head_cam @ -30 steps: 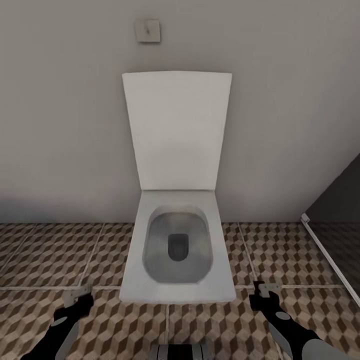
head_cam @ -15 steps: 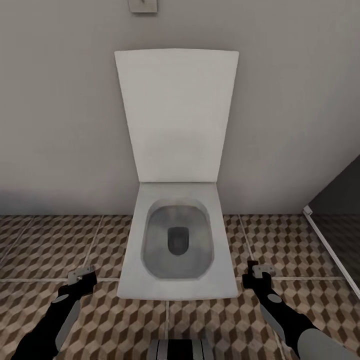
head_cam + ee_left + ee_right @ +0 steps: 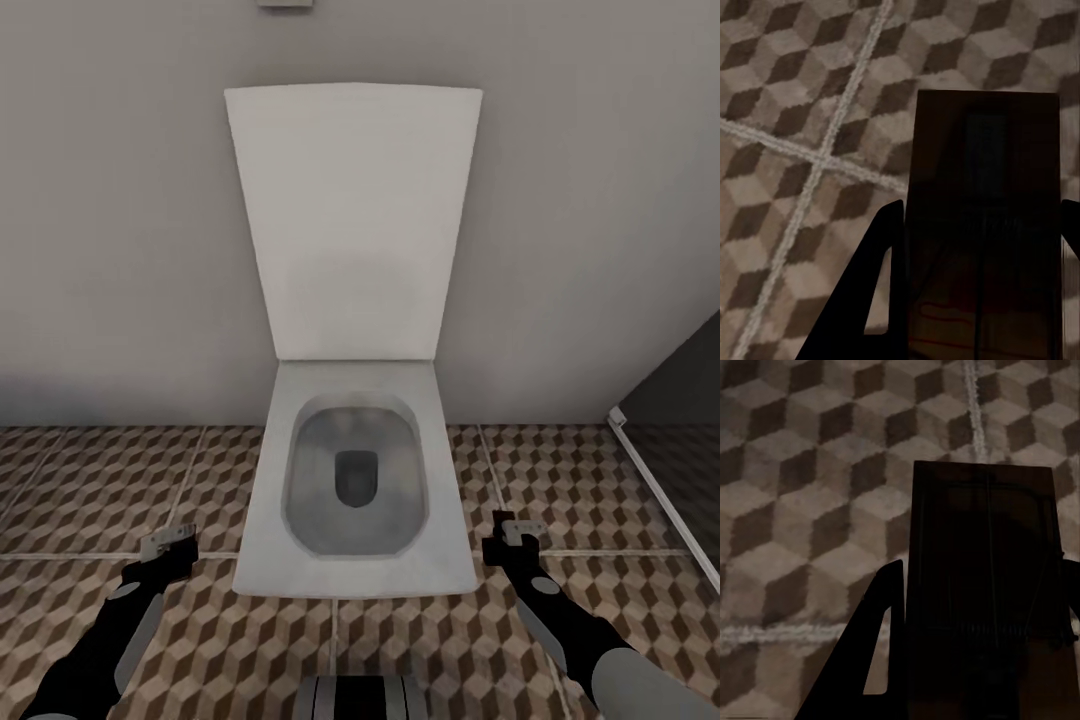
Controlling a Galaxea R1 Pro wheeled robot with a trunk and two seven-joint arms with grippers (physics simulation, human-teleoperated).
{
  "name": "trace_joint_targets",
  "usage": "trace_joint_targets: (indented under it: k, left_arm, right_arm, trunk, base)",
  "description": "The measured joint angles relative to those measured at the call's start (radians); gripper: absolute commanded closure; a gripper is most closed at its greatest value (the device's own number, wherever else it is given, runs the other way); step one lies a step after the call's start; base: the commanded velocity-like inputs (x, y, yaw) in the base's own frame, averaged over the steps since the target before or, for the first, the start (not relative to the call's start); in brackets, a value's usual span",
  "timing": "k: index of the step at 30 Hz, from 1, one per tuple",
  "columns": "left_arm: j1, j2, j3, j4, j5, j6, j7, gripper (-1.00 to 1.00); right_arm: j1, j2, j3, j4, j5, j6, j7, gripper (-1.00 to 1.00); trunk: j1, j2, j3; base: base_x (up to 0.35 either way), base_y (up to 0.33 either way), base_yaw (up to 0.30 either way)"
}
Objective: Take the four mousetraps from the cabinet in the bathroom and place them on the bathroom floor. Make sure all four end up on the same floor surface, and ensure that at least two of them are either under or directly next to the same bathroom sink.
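Note:
A brown wooden mousetrap with dark wire parts sits between the fingers of my left gripper, which is shut on it. My right gripper is shut on a second mousetrap. In the head view the left gripper and right gripper hang low over the cube-patterned bathroom floor, one on either side of a white toilet's front corners. Beneath both traps lies the same floor. The cabinet and the sink are out of view.
A white toilet with its lid raised stands straight ahead against a grey wall. A dark glass panel with a white bottom rail runs along the right. Tiled floor extends on both sides of the toilet.
The head view has closed in on the toilet and shifted a little. Both grippers have reached forward, now level with the toilet's front corners, each holding its trap.

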Motion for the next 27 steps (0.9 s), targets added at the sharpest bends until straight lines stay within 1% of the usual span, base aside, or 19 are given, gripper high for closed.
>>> trace_joint_targets:
  k: [7,24,27]
  left_arm:
    - [0.000,0.000,0.001,0.000,0.001,0.000,-0.001,1.00]
    - [0.000,-0.002,0.000,0.000,0.001,-0.003,-0.002,1.00]
    - [0.000,-0.003,0.001,0.000,0.001,-0.003,-0.002,1.00]
  right_arm:
    - [0.000,0.000,0.000,0.000,0.000,0.000,-0.013,1.00]
    - [0.000,0.000,-0.002,0.000,0.001,-0.008,-0.008,1.00]
    - [0.000,0.000,-0.002,0.000,0.001,-0.009,-0.008,1.00]
  trunk:
    - [0.003,-0.002,-0.027]
    - [0.011,-0.006,-0.093]
    - [0.011,-0.006,-0.093]
  base:
    - [0.000,0.000,0.000]
    - [0.000,0.000,0.000]
    - [0.000,0.000,0.000]
